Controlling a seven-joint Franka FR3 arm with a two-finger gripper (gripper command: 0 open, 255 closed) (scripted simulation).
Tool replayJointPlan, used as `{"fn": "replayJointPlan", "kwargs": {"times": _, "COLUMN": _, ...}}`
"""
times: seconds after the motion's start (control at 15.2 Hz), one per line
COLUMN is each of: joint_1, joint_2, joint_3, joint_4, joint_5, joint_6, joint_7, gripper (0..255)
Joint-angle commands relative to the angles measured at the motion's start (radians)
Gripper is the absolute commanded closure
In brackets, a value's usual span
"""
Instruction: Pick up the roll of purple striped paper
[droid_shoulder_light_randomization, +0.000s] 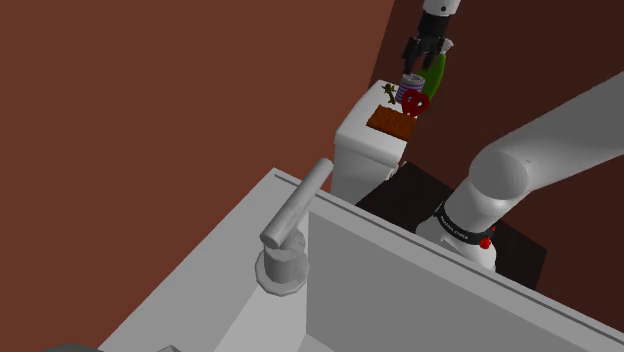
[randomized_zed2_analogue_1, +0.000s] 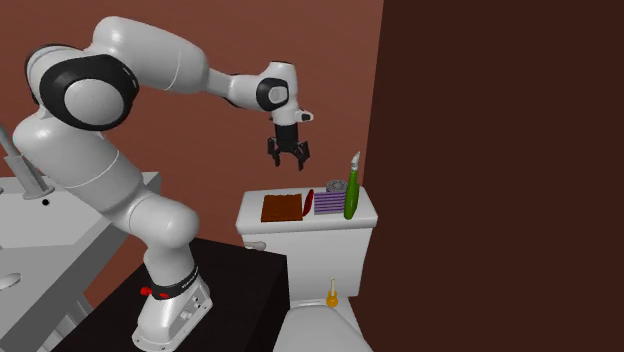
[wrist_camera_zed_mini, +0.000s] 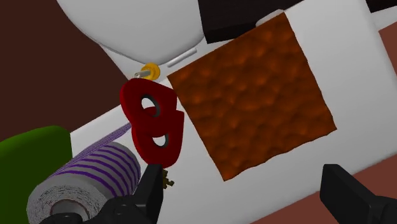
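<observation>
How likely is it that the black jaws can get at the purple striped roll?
Probably yes. The open jaws hang over the tank top near the purple striped roll, nothing covering it. A red figure-eight piece and a green bottle flank it closely, so the fit may be tight.

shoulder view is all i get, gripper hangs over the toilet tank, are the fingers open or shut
Observer: Open. In the wrist view the gripper has its fingers well apart, with nothing clasped.
Operator: am i lined up on the striped roll
Observer: No. The purple striped roll sits outside one finger. The gap between the fingers frames the brown square pad and bare tank lid.
Operator: anything lower down i cant see
Observer: Yes. In the second exterior view a small orange-yellow item stands on the toilet, just below the tank front.
</observation>
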Motion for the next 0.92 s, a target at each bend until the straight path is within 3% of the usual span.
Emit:
{"fn": "replayJointPlan", "kwargs": {"times": 0.0, "joint_1": -0.012, "joint_2": 0.06, "joint_3": -0.037, "joint_4": 0.025, "joint_5": 0.009, "joint_6": 0.04, "joint_7": -0.027, "gripper": 0}}
{"fn": "replayJointPlan", "kwargs": {"times": 0.53, "joint_1": -0.055, "joint_2": 0.327, "joint_3": -0.163, "joint_4": 0.175, "joint_5": 0.127, "joint_6": 0.157, "joint_7": -0.158, "gripper": 0}}
{"fn": "replayJointPlan", "kwargs": {"times": 0.73, "joint_1": -0.083, "joint_2": 0.437, "joint_3": -0.194, "joint_4": 0.248, "joint_5": 0.199, "joint_6": 0.182, "joint_7": -0.219, "gripper": 0}}
{"fn": "replayJointPlan", "kwargs": {"times": 0.86, "joint_1": -0.088, "joint_2": 0.453, "joint_3": -0.195, "joint_4": 0.248, "joint_5": 0.21, "joint_6": 0.197, "joint_7": -0.227, "gripper": 0}}
